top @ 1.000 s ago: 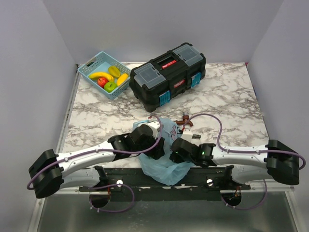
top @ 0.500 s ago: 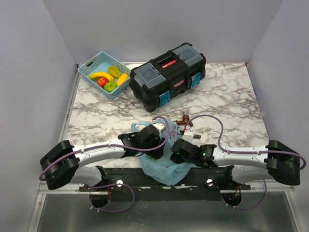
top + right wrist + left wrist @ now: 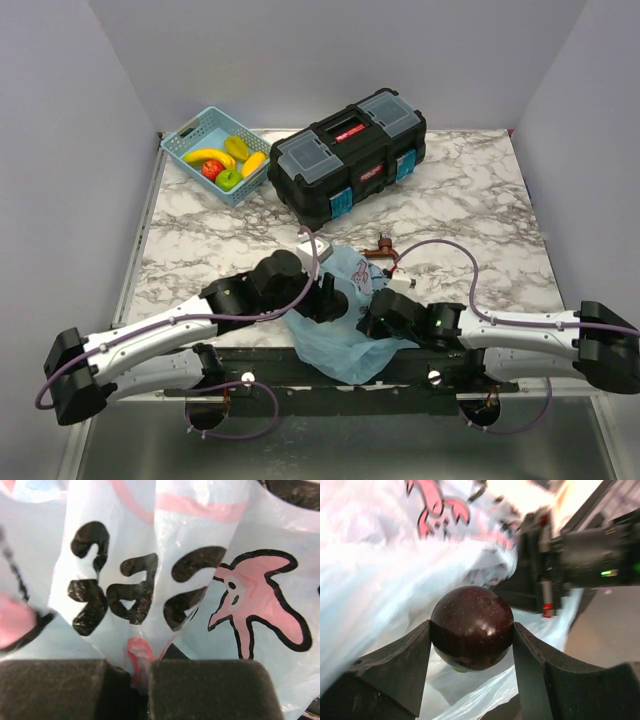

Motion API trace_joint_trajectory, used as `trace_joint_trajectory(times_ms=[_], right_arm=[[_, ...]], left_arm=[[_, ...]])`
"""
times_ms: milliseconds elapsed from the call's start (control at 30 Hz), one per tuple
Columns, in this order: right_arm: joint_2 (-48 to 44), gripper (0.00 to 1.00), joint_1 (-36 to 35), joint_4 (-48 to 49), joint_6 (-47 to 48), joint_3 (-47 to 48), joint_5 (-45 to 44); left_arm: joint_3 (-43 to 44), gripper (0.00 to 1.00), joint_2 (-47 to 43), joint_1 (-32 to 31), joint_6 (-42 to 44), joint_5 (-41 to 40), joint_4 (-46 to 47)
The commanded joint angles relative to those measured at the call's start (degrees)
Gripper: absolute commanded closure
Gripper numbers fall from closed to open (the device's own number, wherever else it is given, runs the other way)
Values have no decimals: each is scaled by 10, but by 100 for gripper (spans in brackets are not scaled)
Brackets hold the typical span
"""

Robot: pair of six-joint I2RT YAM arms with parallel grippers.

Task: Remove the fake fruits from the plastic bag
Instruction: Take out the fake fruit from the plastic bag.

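Down at the near edge of the table (image 3: 470, 215), right in the middle, the plastic bag (image 3: 330, 345) lies crumpled. Its lower end spills over that edge onto the black rail, and its long axis runs near to far. Which way its mouth faces is hard to tell under the two wrists.

The left gripper (image 3: 471, 630) is clamped on a dark red fake fruit (image 3: 471, 642), with a finger (image 3: 395, 675) pressed to each side. It sits against the bag's pale film, and it's a ball, so there is no long axis to call. A bit of yellow-green peeps out beneath it, too little to name.

The right gripper (image 3: 141, 677) is pinched tight on a fold of the bag, pads (image 3: 210, 690) nearly meeting, and the printed film fills the rest of its view. From above, only the right fingertips are down at the plastic.

For room, only a narrow strip of marble shows between the bag and the black toolbox (image 3: 345, 155) at the far edge, and more runs toward the right edge. A small brown metal piece (image 3: 381, 248) stands just beyond the bag. In the far-left corner the blue basket (image 3: 186, 138) holds other fake fruits (image 3: 229, 179).
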State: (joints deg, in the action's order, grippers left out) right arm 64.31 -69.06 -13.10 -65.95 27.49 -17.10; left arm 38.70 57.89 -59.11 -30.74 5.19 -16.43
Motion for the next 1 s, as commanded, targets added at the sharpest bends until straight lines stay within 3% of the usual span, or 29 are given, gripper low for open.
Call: trace_joint_trajectory(times_ms=[0, 233, 333, 467, 600, 700, 800, 967], right_arm=[[-41, 99, -5, -18, -20, -15, -25], [-62, 99, -4, -42, -25, -12, -36], [-66, 99, -4, -44, -28, -13, -33], [-76, 99, -4, -55, -37, -15, -36], [-98, 99, -4, -48, -44, -26, -42], [-106, 99, -4, -50, -42, -25, -45], [-105, 99, -4, -64, -35, -13, -53], [-100, 99, -3, -91, -31, 7, -73]], left_arm=[[41, 75, -69, -1, -28, -10, 14], [132, 84, -75, 8, 8, -97, 55], [173, 87, -54, 39, 18, -82, 58], [178, 87, -37, 102, -44, 62, 83], [123, 90, -31, 138, -124, 188, 159], [83, 95, -17, 143, -163, 313, 256], [70, 97, 19, 139, -184, 426, 284], [30, 97, 21, 104, -180, 509, 302]])
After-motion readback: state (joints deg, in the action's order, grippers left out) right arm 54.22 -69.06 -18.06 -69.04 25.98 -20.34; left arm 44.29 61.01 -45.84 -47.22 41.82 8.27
